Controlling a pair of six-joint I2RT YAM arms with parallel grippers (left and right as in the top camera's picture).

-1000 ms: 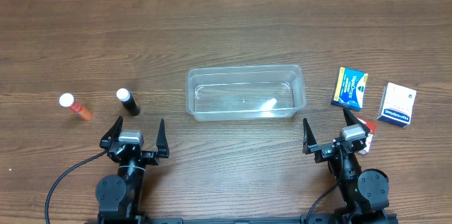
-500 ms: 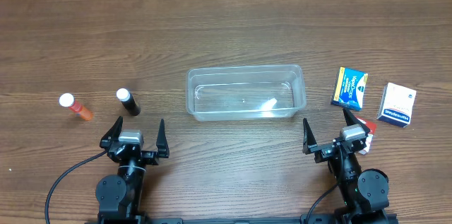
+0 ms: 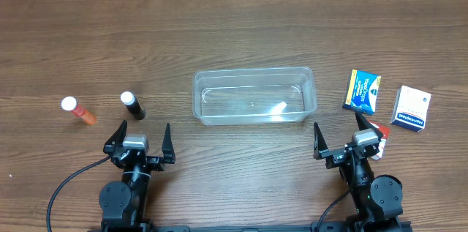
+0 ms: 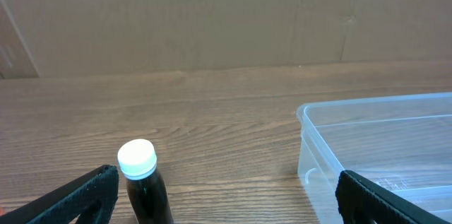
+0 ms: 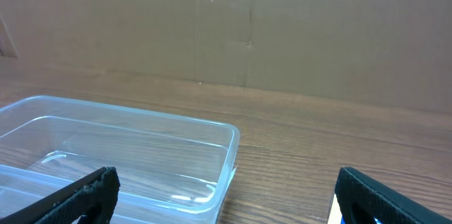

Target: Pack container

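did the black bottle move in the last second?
No. In the overhead view the black bottle sits at the same spot left of the container, same gap as before.

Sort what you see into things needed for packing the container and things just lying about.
For the job, likely: container, black bottle, orange bottle, blue box, white box, half-hidden red-white item.
Not part of it: cardboard backdrop.

Overhead straight down; wrist views low, forward, container [image 3: 254, 97] in both
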